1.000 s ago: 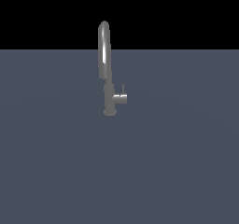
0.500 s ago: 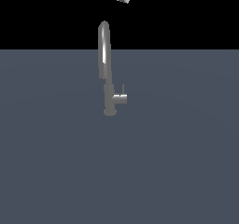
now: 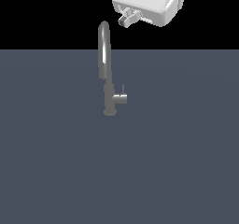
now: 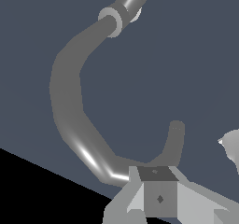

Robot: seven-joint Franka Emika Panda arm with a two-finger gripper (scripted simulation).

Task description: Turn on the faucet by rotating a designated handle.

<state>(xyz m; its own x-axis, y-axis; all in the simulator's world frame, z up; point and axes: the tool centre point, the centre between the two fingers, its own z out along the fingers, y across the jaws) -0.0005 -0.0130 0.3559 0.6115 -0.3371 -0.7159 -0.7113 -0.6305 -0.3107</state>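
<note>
The faucet (image 3: 107, 69) is a tall grey gooseneck standing upright on the dark floor. Its arched spout (image 4: 65, 97) fills the wrist view, which looks down along it. The handle (image 3: 121, 98) is a short stub sticking out from the lower body toward the exterior view's right, with a thin lever pin (image 3: 123, 88) standing up at its end. My gripper (image 3: 127, 19) hangs high above the faucet's top and slightly to the exterior view's right, far from the handle. Its fingers (image 4: 158, 197) sit together as one block with nothing held.
The faucet stands on a flat, dark blue-grey surface (image 3: 177, 162) that stretches across the exterior view. A black background lies behind it. Nothing else stands on the surface.
My gripper has come into the exterior view from the top edge and dropped lower, toward the faucet's arch. The faucet and handle have not moved.
</note>
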